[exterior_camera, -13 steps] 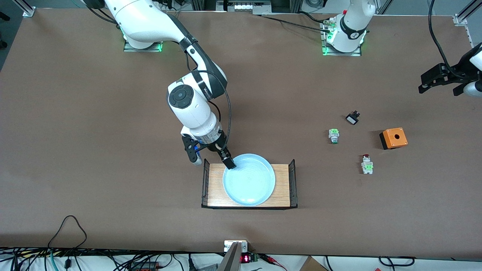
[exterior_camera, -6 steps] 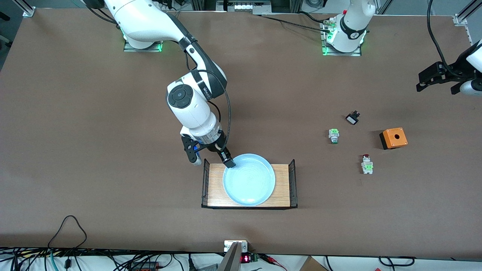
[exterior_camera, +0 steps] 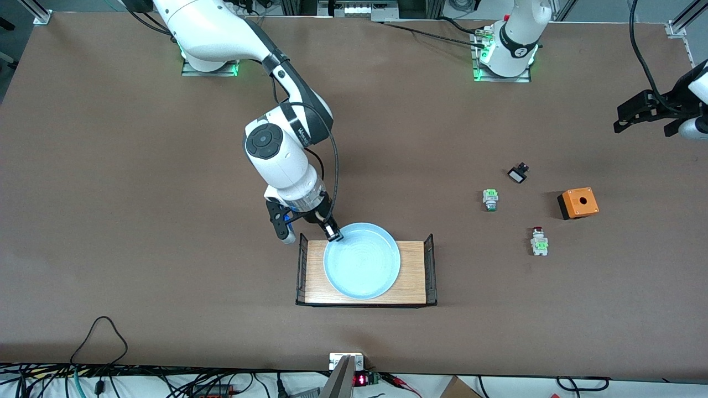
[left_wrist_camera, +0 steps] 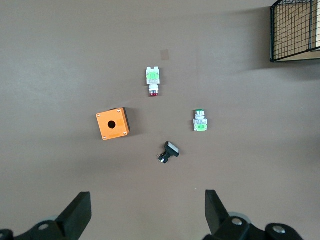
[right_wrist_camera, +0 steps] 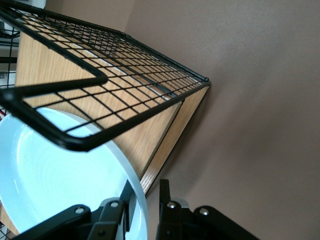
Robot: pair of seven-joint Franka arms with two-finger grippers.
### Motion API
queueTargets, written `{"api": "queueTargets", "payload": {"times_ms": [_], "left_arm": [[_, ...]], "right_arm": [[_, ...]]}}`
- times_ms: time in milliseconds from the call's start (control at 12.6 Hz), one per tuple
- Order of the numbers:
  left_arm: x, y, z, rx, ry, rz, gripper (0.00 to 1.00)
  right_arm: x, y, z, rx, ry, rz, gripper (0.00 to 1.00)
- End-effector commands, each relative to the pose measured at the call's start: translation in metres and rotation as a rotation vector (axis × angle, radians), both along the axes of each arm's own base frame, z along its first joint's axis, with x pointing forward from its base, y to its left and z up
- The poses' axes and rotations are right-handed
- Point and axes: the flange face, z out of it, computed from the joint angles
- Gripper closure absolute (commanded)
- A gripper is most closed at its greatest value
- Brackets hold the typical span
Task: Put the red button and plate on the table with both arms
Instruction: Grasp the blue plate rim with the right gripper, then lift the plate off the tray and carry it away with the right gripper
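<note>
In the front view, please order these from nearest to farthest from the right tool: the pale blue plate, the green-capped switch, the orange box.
1. Pale blue round plate, on the wooden tray, at the right tool.
2. Green-capped switch, toward the left arm's end.
3. Orange box with a hole, farther toward that end.

Brown table with tray, red button, orange box.

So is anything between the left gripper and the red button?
In the front view, the orange box. The left gripper hangs open over the table at the left arm's end. The red button lies in the open; the orange box, a green-capped switch and a small black part lie apart from it.
</note>
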Motion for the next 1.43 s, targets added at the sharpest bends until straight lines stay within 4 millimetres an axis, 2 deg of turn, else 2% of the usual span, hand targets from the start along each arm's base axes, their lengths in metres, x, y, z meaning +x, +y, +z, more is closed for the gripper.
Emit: {"api": "queueTargets", "payload": {"times_ms": [0,238,317,554,792,1029,1108,1346], "left_arm": [[-0.007,0.002,0.007,0.018,-0.004,0.017,0.00],[-0.007,0.003,0.013,0.020,-0.015,0.031,0.00],[-0.007,0.001,0.014,0.021,-0.016,0.037,0.00],[-0.007,-0.003,0.015,0.021,-0.018,0.034,0.00],[-0.007,0.000,0.015,0.022,-0.021,0.037,0.00],[-0.007,-0.002,0.016,0.021,-0.022,0.034,0.00],[-0.007,-0.002,0.016,0.023,-0.021,0.034,0.00],[-0.007,-0.004,0.016,0.021,-0.019,0.033,0.00]], "right_arm": [[0.002,0.002,0.008,-0.009,-0.005,0.007,0.88],[-0.001,0.005,0.024,-0.002,-0.023,0.029,1.00],[-0.002,0.004,0.046,0.010,-0.033,0.032,1.00],[-0.002,0.011,0.084,0.001,-0.010,0.057,1.00],[-0.001,0.001,0.113,-0.034,0.034,0.101,1.00],[-0.004,-0.039,0.149,-0.117,0.091,0.268,1.00],[-0.004,-0.054,0.150,-0.150,0.125,0.326,1.00],[-0.003,-0.112,0.173,-0.208,0.207,0.449,1.00]]}}
